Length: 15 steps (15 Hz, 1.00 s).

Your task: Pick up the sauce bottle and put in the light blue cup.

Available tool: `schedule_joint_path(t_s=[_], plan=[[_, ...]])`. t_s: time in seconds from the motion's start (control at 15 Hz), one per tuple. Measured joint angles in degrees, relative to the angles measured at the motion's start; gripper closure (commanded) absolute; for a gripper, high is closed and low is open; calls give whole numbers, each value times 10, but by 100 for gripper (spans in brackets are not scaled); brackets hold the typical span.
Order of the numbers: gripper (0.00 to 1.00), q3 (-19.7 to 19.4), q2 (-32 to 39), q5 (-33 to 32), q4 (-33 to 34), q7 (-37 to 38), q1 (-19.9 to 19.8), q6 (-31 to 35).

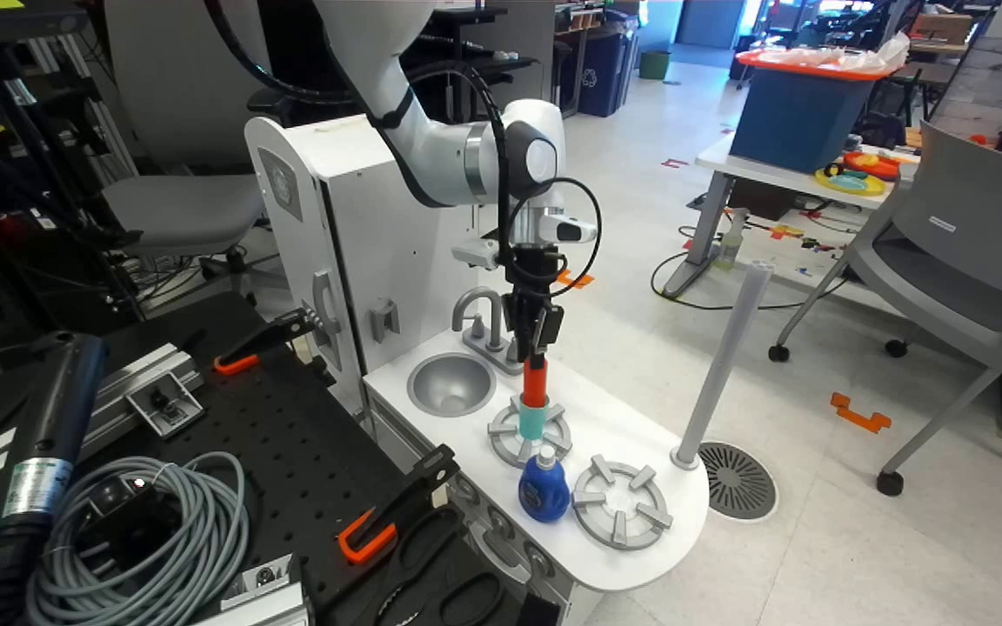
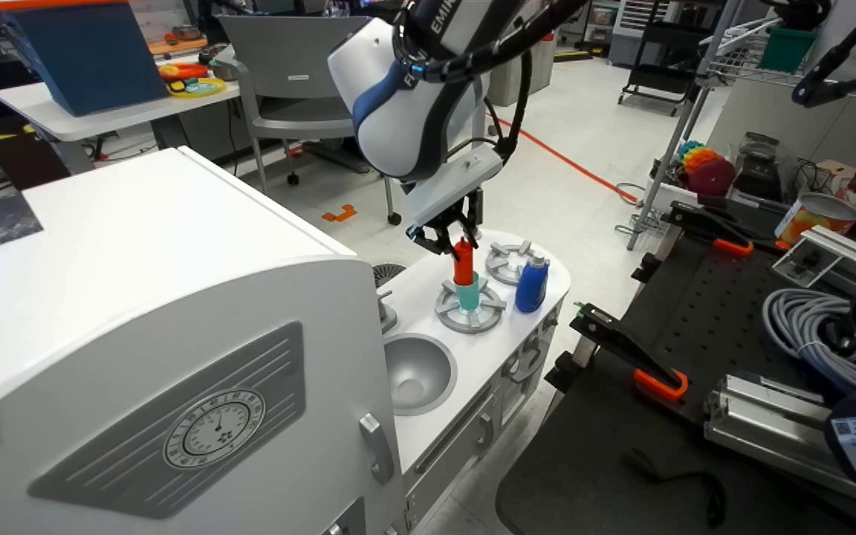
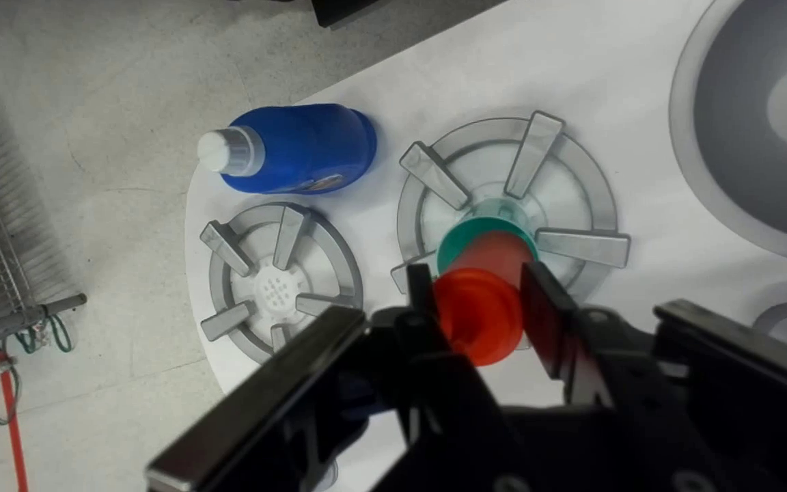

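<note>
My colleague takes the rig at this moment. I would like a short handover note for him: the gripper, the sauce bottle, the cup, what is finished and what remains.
The gripper is closed on the upper part of the sauce bottle; no gap shows in the wrist view.
Bottle: roughly upright, lower end inside the light blue cup.
Cup: on the burner nearer the sink.
Done: bottle picked up and put into the cup's mouth.
Left: probably lower it if not seated (its base is hidden), release, then back away upward.
</note>
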Motion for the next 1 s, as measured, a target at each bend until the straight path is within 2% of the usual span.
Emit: schedule_joint_path(t_s=[0.73, 0.8, 0.87, 1.0], plan=[[89, 8, 88, 2, 115, -9, -26, -75], [39, 10, 94, 2, 122, -17, -29, -76], [38, 13, 100, 2, 128, -25, -32, -76], [24, 18, 109, 2, 138, -39, -38, -76]])
